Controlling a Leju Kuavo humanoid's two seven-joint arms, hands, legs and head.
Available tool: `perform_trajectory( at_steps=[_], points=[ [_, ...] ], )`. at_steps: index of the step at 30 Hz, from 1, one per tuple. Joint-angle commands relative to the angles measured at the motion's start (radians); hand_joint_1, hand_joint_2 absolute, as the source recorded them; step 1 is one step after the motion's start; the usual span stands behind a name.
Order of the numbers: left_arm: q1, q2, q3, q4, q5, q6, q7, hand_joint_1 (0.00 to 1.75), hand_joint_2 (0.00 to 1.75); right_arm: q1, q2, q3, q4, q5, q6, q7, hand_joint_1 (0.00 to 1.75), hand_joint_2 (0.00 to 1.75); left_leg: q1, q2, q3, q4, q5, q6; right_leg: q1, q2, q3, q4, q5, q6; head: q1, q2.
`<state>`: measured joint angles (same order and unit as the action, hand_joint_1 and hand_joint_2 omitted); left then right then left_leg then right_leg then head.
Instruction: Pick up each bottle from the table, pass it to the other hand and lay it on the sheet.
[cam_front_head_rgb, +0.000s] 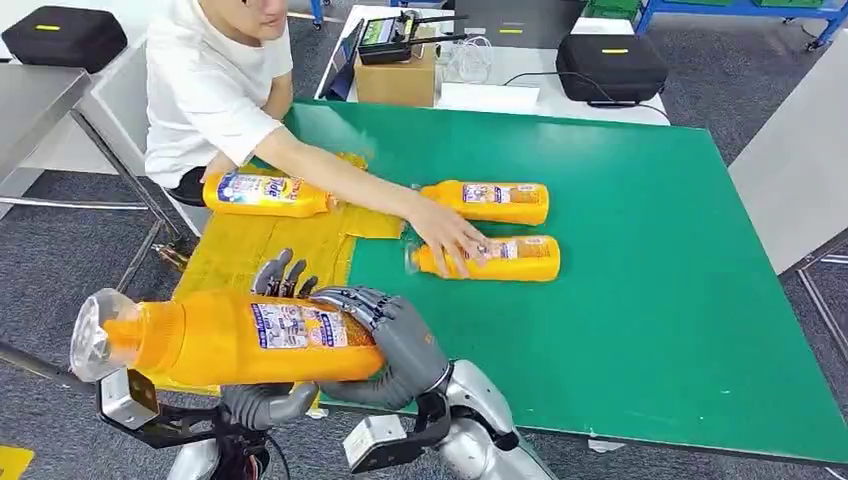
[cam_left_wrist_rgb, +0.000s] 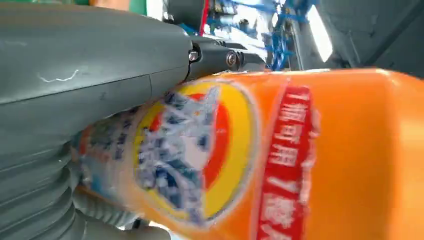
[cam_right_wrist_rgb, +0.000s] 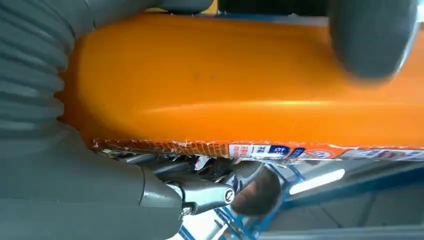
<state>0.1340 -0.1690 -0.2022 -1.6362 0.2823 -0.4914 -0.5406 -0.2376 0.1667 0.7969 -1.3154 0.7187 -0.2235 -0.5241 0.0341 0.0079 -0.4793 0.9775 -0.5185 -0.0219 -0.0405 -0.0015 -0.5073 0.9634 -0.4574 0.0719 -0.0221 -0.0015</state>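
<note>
Lying on its side in mid-air at the near left corner of the table, the held bottle (cam_front_head_rgb: 235, 338) is pointing its clear cap toward the robot's left, out past the table edge, with its label facing up. Both robot hands are on it: the right hand (cam_front_head_rgb: 385, 335) is wrapping its dark fingers over the top of the bottle's base end, and the left hand (cam_front_head_rgb: 272, 392) is cupping the body from underneath, with its fingertips (cam_front_head_rgb: 280, 272) showing above the bottle's far side. In the left wrist view the orange body and its red and yellow label (cam_left_wrist_rgb: 210, 155) are pressing right against the grey hand, and in the right wrist view the thick thumb (cam_right_wrist_rgb: 372, 35) is lying across the orange side. Just beyond the held bottle, the yellow sheet (cam_front_head_rgb: 270, 245) is lying along the left part of the green table (cam_front_head_rgb: 650, 300), and one more bottle (cam_front_head_rgb: 265, 193) is resting on its side at the sheet's far end. Farther right, two bottles are lying side by side on the bare green surface, the far one (cam_front_head_rgb: 490, 202) untouched and the near one (cam_front_head_rgb: 495, 258) under the hand (cam_front_head_rgb: 445, 232) of a person in a white shirt who is reaching across the sheet. Behind the table, a cardboard box (cam_front_head_rgb: 397, 75) and a black case (cam_front_head_rgb: 610, 65) are sitting on a white surface.
</note>
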Motion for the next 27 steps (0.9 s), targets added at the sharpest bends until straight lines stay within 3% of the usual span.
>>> perform_trajectory(
  at_steps=[1,2,3,4,5,6,7,13,19,24,25,27],
  points=[
    [-0.044,-0.016,0.033,0.025,0.026,0.028,0.033,0.00,1.75,-0.065,-0.005,0.057,0.192,0.005,0.016,0.014,1.75,1.75,0.001,0.000,0.002,-0.003,0.000,0.003,0.002,0.001,0.002,-0.003,0.001,-0.005,0.000,0.000],
    [-0.047,-0.014,0.031,0.026,0.027,0.024,0.033,1.06,1.75,-0.068,-0.002,0.056,0.204,0.004,0.023,0.020,1.61,1.75,0.000,0.000,0.002,-0.002,0.000,0.002,0.001,0.000,0.002,-0.002,0.000,-0.004,0.000,0.000],
    [-0.048,-0.014,0.030,0.024,0.028,0.020,0.032,1.50,1.75,-0.070,-0.001,0.058,0.211,0.004,0.028,0.022,1.50,1.75,0.000,-0.001,0.002,-0.002,0.000,0.002,0.001,0.000,0.002,-0.002,0.000,-0.003,0.000,0.000],
    [-0.048,-0.014,0.030,0.024,0.028,0.020,0.032,1.75,1.75,-0.070,-0.001,0.058,0.211,0.004,0.028,0.022,0.68,1.75,0.001,-0.001,0.003,-0.003,0.001,0.003,0.002,0.000,0.002,-0.003,0.001,-0.005,0.000,0.000],
    [-0.046,-0.014,0.027,0.017,0.028,0.017,0.031,1.75,1.75,-0.070,0.006,0.053,0.221,0.005,0.025,0.033,0.00,1.75,0.000,-0.001,0.002,-0.002,0.001,0.002,0.001,-0.001,0.002,-0.002,0.000,-0.004,0.000,0.000],
    [-0.043,-0.011,0.023,0.012,0.027,0.011,0.028,1.75,1.75,-0.063,0.011,0.048,0.220,0.008,0.013,0.035,0.00,1.75,0.000,-0.001,0.001,-0.001,0.000,0.002,0.001,-0.001,0.001,-0.002,0.000,-0.003,0.000,0.000],
    [-0.041,-0.009,0.019,0.009,0.027,0.007,0.028,1.75,1.75,-0.059,0.015,0.045,0.216,0.008,0.006,0.034,0.00,0.00,0.001,-0.001,0.003,-0.003,0.001,0.003,0.002,-0.001,0.002,-0.003,0.001,-0.005,0.000,0.000],
    [-0.042,0.000,0.015,0.021,0.013,0.016,0.039,1.75,1.75,-0.030,0.016,0.013,0.173,0.015,-0.059,0.019,0.00,0.00,0.000,-0.002,0.001,-0.002,0.000,0.003,0.001,-0.001,0.001,-0.002,0.000,-0.004,0.000,0.000],
    [-0.075,0.018,0.059,0.080,-0.116,0.161,0.060,1.75,1.75,-0.004,0.008,-0.014,0.134,0.016,-0.125,0.000,0.00,0.00,0.000,-0.003,0.002,-0.003,0.001,0.003,0.001,-0.002,0.002,-0.003,0.000,-0.004,0.000,0.000],
    [-0.108,0.077,0.119,0.139,-0.538,0.458,0.049,1.75,1.75,0.010,0.004,-0.046,0.105,0.013,-0.165,-0.008,0.00,0.00,0.000,-0.001,0.001,-0.002,0.001,0.002,0.001,-0.001,0.000,-0.002,0.000,-0.003,0.000,0.000],
    [-0.116,0.079,0.147,0.162,-0.543,0.446,0.035,1.75,1.75,0.014,0.000,-0.051,0.098,0.013,-0.162,-0.009,0.00,0.00,0.000,-0.001,0.002,-0.002,0.001,0.001,0.001,0.000,0.000,-0.002,0.000,-0.003,0.001,0.000],
    [-0.131,0.107,0.180,0.232,-0.825,0.638,0.109,1.75,1.75,0.047,-0.012,-0.072,0.062,0.013,-0.187,-0.022,0.00,0.00,0.000,0.000,0.003,-0.004,0.001,0.002,0.001,0.000,0.002,-0.003,0.000,-0.004,0.000,0.000]
  ],
)
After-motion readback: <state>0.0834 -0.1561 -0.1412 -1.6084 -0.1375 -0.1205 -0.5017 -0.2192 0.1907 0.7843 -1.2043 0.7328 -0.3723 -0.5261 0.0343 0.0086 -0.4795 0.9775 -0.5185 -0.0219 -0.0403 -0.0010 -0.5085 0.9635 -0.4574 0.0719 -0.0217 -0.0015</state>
